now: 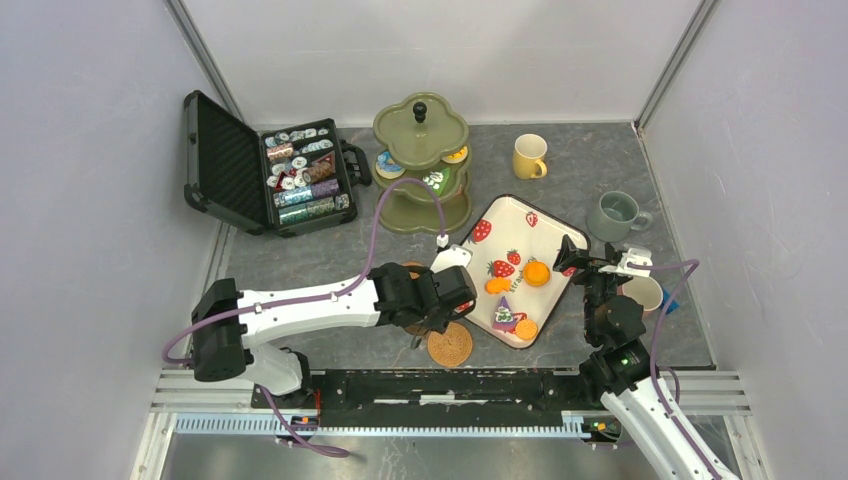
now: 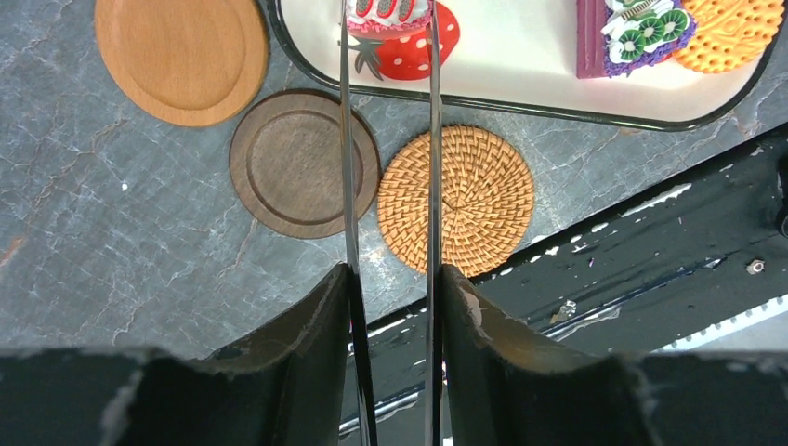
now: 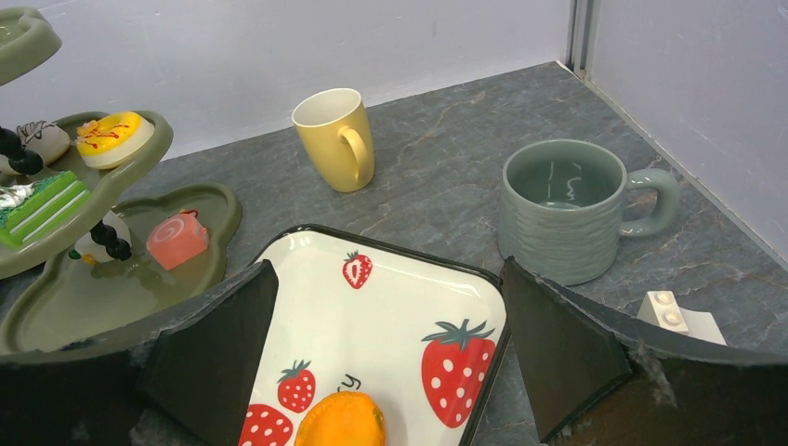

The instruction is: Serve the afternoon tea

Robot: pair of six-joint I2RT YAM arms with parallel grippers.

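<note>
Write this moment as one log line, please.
left gripper: shut on tongs, toy cake at tips | right gripper: open, near tray | three coasters: bare, beside tray | yellow mug, grey-green mug: on table

Grey stone-look table (image 1: 590, 160) with case (image 1: 230, 165), tiered stand (image 1: 440, 135), strawberry tray (image 1: 510, 220), yellow mug (image 1: 530, 155), grey-green mug (image 1: 615, 215), coasters (image 2: 304, 163).

We see white shells and black joints on the left arm (image 1: 300, 305) and right arm (image 1: 640, 405), each carrying a lilac cable; the left gripper (image 2: 387, 11) has thick, matt black jaws.
</note>
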